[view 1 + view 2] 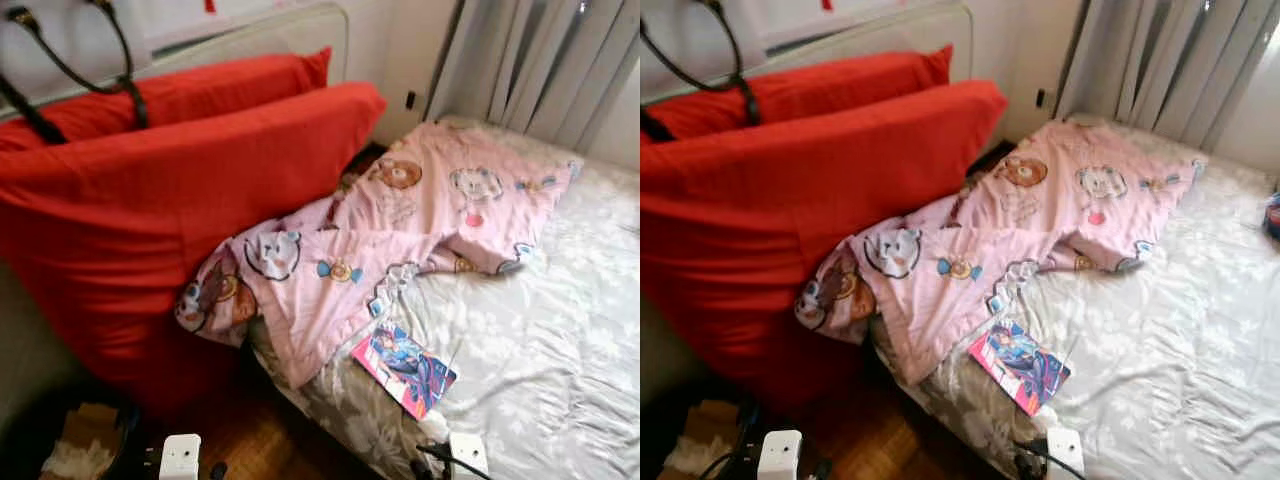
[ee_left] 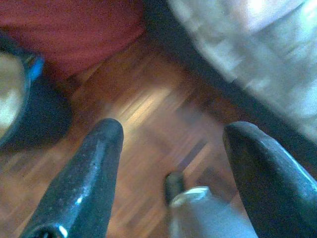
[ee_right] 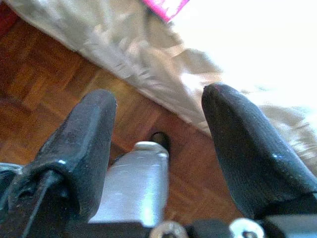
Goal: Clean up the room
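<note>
A crumpled pink cartoon-print blanket (image 1: pixel 400 230) lies across the head of the bed, one end hanging over its near side. A colourful magazine (image 1: pixel 405 368) rests on the grey floral sheet (image 1: pixel 540 350) at the bed's near edge; its pink corner (image 3: pixel 166 6) shows in the right wrist view. Two big red cushions (image 1: pixel 190 190) lean at the left. My left gripper (image 2: pixel 173 131) hangs open over the wooden floor (image 2: pixel 148 114), holding nothing. My right gripper (image 3: pixel 159 94) is open too, low beside the bed's edge and below the magazine.
A dark bin (image 1: pixel 85 440) with paper in it stands on the floor at the lower left, under the cushions. Black bag straps (image 1: pixel 120 60) hang over the top cushion. Grey curtains (image 1: pixel 560 70) close off the far right. A blue object (image 1: pixel 1272 215) lies at the sheet's right edge.
</note>
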Robot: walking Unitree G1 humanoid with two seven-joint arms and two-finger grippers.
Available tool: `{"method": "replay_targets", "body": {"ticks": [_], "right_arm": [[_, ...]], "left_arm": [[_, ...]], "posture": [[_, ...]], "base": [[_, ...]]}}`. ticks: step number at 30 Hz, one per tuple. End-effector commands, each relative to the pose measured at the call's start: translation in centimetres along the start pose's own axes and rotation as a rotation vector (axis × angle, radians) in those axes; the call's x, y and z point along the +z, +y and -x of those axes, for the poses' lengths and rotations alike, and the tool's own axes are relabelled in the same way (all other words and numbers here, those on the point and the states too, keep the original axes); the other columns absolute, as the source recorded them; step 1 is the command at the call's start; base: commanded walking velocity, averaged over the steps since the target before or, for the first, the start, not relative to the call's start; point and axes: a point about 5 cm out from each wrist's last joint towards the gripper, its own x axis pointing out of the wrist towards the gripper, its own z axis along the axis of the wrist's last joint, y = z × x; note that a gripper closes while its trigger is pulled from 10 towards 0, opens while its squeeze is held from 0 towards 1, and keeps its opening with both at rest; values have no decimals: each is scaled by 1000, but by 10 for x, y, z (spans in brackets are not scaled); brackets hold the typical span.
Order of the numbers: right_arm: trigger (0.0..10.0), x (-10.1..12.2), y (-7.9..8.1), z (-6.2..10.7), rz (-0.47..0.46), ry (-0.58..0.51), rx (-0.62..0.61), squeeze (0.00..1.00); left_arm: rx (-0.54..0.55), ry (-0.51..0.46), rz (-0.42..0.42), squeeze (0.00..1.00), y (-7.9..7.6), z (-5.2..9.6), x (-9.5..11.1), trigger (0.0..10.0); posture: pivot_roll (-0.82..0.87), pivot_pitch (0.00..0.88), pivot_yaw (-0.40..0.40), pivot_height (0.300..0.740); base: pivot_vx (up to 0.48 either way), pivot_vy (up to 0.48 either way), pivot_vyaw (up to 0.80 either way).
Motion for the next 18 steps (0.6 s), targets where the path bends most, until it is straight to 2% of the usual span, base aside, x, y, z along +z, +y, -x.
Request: {"method": "replay_targets", "body": {"ticks": [1,2,7,9,12,13,14,15,17,18], "right_arm": [[10000,9,3,-2,-14,-46,10,0],[10000,9,3,-2,-14,-46,10,0],[10000,36,7,-7,-36,-167,42,0],[10000,36,7,-7,-36,-167,42,0],[10000,59,13,-8,-21,-299,74,0],[10000,59,13,-8,-21,-299,74,0],[10000,67,15,-7,-1,-349,86,0],[10000,67,15,-7,-1,-349,86,0],[10000,80,18,-4,16,-448,98,0],[10000,80,18,-4,16,-448,98,0]], "left_arm": [[7,-7,13,0,4,2,-1,10000],[7,-7,13,0,4,2,-1,10000],[-23,-145,14,0,0,-5,26,10000],[-23,-145,14,0,0,-5,26,10000],[-38,-322,22,0,-3,-7,59,10000],[-38,-322,22,0,-3,-7,59,10000],[-43,-377,24,0,-4,-7,68,10000],[-43,-377,24,0,-4,-7,68,10000],[-53,-462,22,0,-5,-3,80,10000],[-53,-462,22,0,-5,-3,80,10000]], "posture": [[0,52,-46,740],[0,52,-46,740],[-7,49,-40,740],[-7,49,-40,740],[-9,53,-42,740],[-9,53,-42,740],[-11,55,-41,740],[-11,55,-41,740],[-11,57,-53,740],[-11,57,-53,740]], "base": [[0,0,0],[0,0,0],[0,0,0],[0,0,0],[0,0,0],[0,0,0],[0,0,0],[0,0,0],[0,0,0],[0,0,0]]}}
